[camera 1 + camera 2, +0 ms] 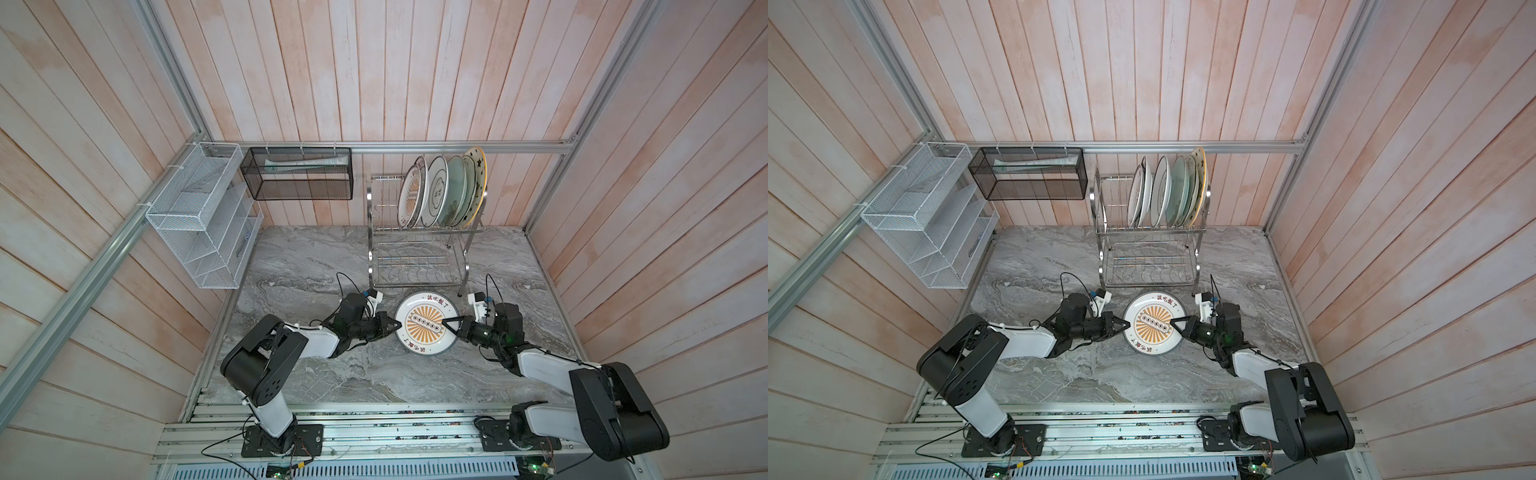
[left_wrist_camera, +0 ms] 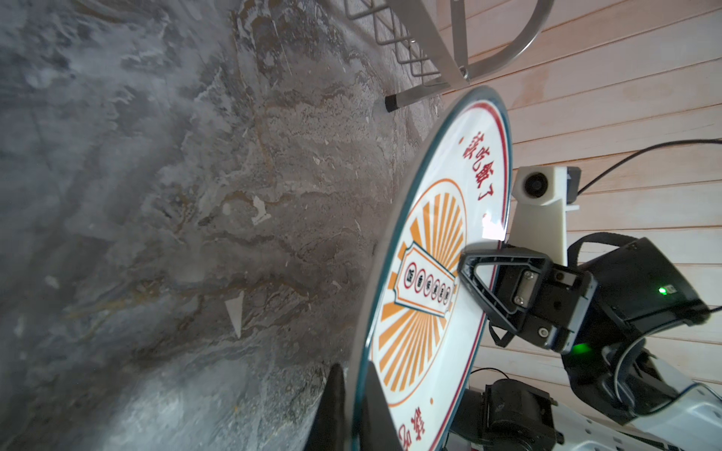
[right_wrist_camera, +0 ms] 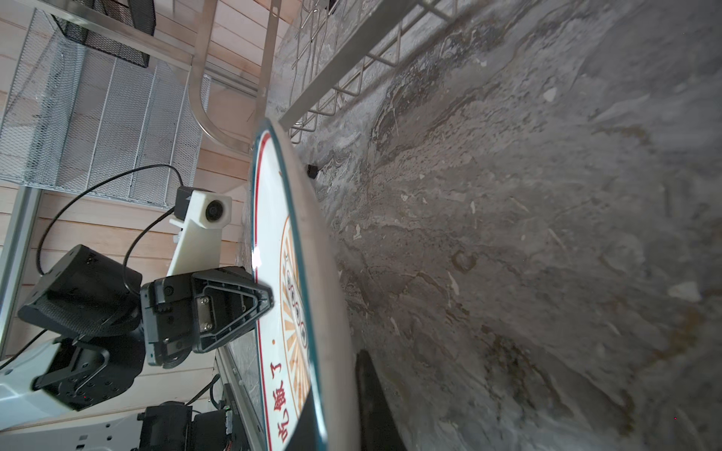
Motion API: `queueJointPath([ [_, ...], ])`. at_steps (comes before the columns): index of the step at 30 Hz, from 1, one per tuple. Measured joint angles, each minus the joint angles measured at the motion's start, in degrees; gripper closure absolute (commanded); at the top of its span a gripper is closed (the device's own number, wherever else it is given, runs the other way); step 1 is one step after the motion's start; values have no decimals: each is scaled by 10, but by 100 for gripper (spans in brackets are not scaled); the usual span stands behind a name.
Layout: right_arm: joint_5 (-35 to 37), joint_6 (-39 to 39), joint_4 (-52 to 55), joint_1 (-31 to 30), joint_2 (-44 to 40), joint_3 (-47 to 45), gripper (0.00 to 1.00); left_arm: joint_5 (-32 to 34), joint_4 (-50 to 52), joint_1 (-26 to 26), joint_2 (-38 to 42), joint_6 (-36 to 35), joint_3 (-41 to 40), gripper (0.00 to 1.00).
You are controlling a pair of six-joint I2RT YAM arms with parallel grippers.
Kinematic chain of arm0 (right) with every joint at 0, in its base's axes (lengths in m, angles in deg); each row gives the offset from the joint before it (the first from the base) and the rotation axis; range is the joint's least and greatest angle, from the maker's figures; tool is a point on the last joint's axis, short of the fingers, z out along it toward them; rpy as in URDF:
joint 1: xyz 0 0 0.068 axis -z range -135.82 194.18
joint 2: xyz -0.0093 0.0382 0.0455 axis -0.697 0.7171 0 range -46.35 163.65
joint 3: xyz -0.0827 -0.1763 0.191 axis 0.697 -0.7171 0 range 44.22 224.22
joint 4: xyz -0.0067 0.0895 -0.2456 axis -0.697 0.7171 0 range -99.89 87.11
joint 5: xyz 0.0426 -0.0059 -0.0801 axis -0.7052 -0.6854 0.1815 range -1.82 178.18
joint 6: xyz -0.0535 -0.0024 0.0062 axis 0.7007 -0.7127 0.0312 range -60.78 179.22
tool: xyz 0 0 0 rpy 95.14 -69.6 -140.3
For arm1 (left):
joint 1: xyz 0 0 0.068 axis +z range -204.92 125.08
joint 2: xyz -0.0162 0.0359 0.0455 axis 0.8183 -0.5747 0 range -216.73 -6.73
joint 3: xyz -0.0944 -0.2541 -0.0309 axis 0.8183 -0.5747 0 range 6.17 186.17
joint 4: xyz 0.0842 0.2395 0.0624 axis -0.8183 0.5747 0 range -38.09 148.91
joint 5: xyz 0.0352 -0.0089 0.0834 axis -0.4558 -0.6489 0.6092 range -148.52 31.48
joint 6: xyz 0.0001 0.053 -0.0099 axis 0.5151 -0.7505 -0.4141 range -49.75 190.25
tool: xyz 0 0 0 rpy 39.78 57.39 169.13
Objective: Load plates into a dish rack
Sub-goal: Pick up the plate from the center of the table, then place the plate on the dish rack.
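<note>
Glossy round orange sunburst plate (image 1: pixel 424 332) in the lower centre of the frame, over veined grey marble countertop (image 1: pixel 332 374), just in front of shiny steel wire dish rack (image 1: pixel 415 259). Left gripper (image 1: pixel 397 325) clamps its left rim and right gripper (image 1: pixel 445 322) clamps its right rim. Other plates (image 1: pixel 436 195) stand upright in the rack's top tier.

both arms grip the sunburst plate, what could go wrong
1. The left gripper and right gripper pinch only opposite rim edges of the sunburst plate; uneven arm motion could twist it loose onto the stone counter.
2. The dish rack stands just beyond; its lower rail or the standing plates could get clipped on the way up.
</note>
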Motion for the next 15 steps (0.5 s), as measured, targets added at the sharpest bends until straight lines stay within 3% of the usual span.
queueJointPath([
  [3,1,3,13,0,-10,6,100,0,0,1,4,0,0,95],
  [9,18,27,54,-4,-45,14,100,2,5,-2,13,-8,0,67],
  [15,48,61,120,-5,-91,34,100,12,28,11,59,-16,-3,62],
])
